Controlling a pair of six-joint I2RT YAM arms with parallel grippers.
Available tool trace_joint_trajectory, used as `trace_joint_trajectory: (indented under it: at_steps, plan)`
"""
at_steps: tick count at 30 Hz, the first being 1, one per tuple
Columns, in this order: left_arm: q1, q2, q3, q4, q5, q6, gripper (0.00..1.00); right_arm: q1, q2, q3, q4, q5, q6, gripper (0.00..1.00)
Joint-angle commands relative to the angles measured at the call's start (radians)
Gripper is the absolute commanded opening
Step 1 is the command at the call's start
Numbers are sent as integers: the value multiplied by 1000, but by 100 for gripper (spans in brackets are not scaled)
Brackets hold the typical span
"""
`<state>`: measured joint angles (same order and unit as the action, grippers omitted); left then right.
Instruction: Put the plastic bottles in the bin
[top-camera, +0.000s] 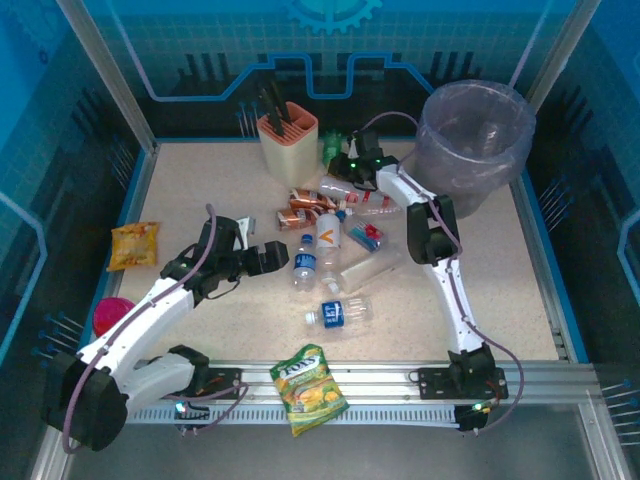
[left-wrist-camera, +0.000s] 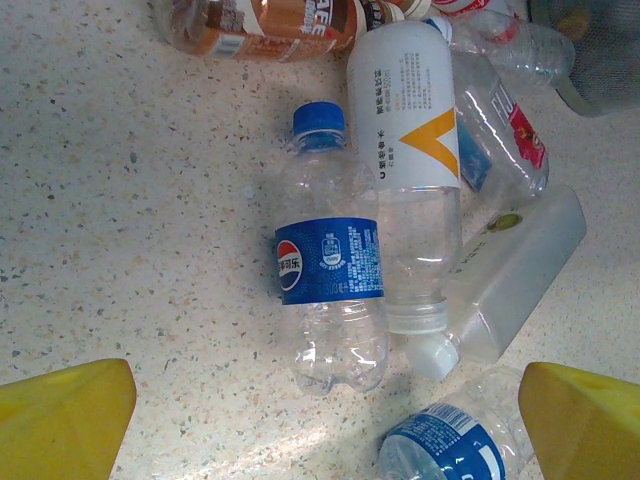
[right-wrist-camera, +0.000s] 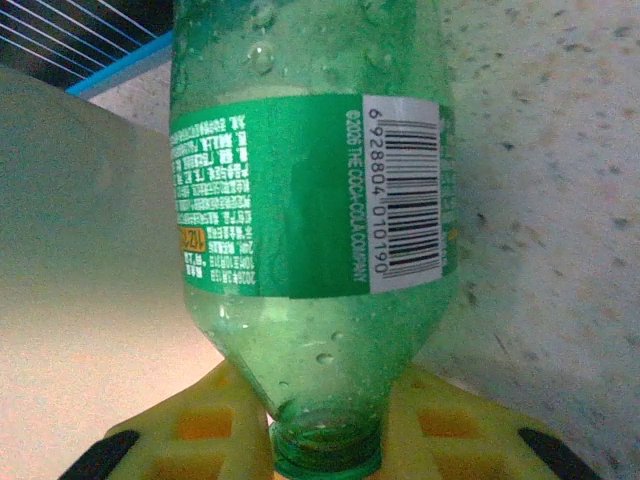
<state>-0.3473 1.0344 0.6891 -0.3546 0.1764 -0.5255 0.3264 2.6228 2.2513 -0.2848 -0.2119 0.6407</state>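
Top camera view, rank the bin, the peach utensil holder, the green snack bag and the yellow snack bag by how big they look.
1. bin
2. green snack bag, though it lies nearest the camera, which may flatter it
3. peach utensil holder, not far behind the bag
4. yellow snack bag

Glossy green plastic bottle (right-wrist-camera: 310, 250), matt speckled table (left-wrist-camera: 120, 200)

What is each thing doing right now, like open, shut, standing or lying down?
left gripper, open above the Pepsi bottle.
right gripper, shut on the green bottle.
Pepsi bottle, lying down, blue cap on.
green bottle, gripped at its neck.
bin, upright, lined with a bag.
utensil holder, upright, tools inside.
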Motion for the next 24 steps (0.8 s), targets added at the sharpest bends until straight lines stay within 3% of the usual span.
trace_joint_trajectory:
  at_steps: [1, 9, 24]
  plan:
    - [13, 12, 18, 2, 12, -3, 99, -6, -157, -80, -18, 65, -78, 20]
    - [13, 45, 24, 31, 27, -1, 99, -4, -399, -246, 16, 75, -163, 17]
    - [14, 73, 44, 53, 49, 21, 99, 3, -706, -180, -125, -36, -224, 18]
